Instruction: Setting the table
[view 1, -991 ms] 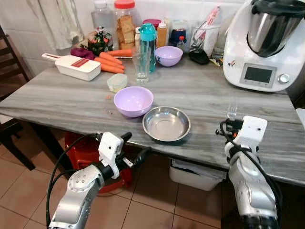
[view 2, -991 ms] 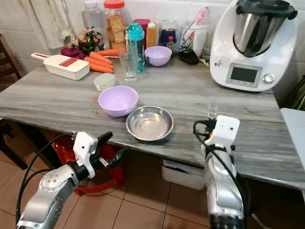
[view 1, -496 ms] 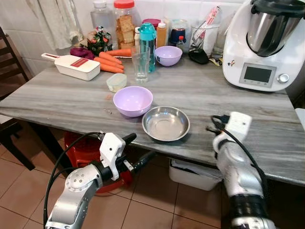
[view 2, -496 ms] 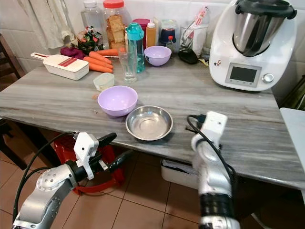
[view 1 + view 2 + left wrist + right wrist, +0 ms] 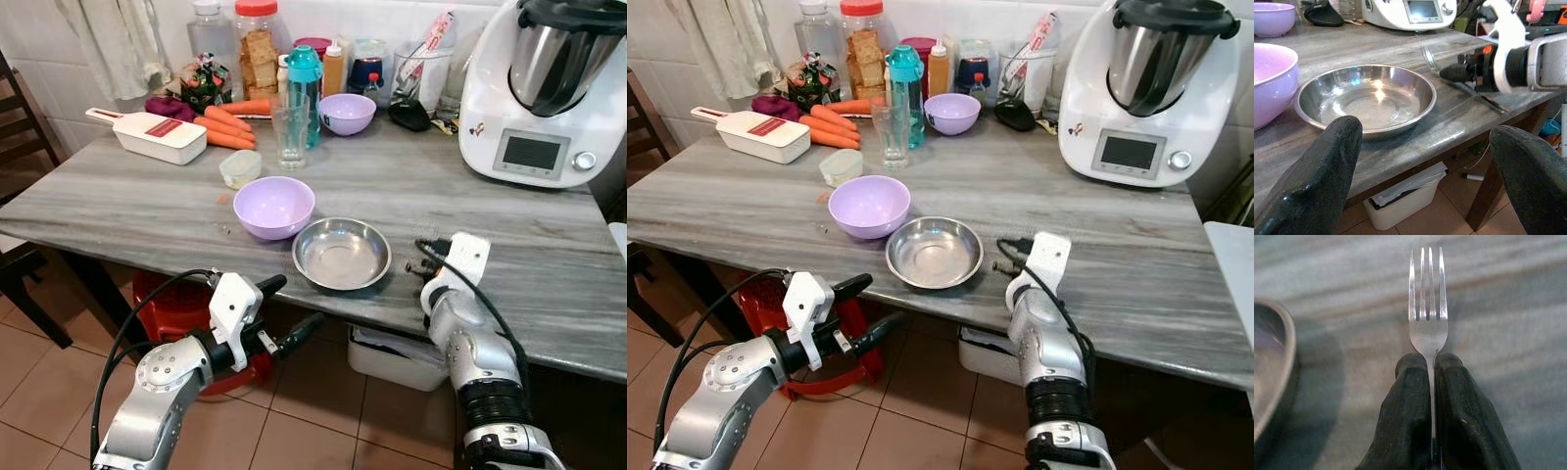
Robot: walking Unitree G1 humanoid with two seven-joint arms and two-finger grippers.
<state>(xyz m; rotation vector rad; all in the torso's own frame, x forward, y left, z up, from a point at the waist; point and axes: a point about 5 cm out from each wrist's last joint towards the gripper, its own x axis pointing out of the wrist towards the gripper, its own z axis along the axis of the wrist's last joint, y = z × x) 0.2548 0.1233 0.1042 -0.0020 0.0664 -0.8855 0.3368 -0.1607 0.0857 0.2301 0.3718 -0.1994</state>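
Note:
My right gripper (image 5: 419,262) hovers low over the grey marble table (image 5: 118,201), just right of a steel bowl (image 5: 341,253). It is shut on a fork (image 5: 1428,323) whose tines point out past the fingertips (image 5: 1413,367). The left wrist view shows the fork (image 5: 1426,52) lying close to the tabletop beside the steel bowl (image 5: 1365,98). A lilac bowl (image 5: 274,206) stands to the left of the steel one. My left gripper (image 5: 289,306) hangs open in front of the table's front edge with nothing between its fingers (image 5: 1317,181).
At the back right stands a white food processor (image 5: 544,88). At the back are a glass (image 5: 290,132), a teal bottle (image 5: 305,78), a small lilac bowl (image 5: 347,113), carrots (image 5: 230,125) and a slicer (image 5: 157,135). A red crate (image 5: 171,304) and a white bin (image 5: 392,360) sit underneath.
My right arm has swung left and down, bringing the fork from the table's right part to just beside the steel bowl. The left gripper has risen slightly.

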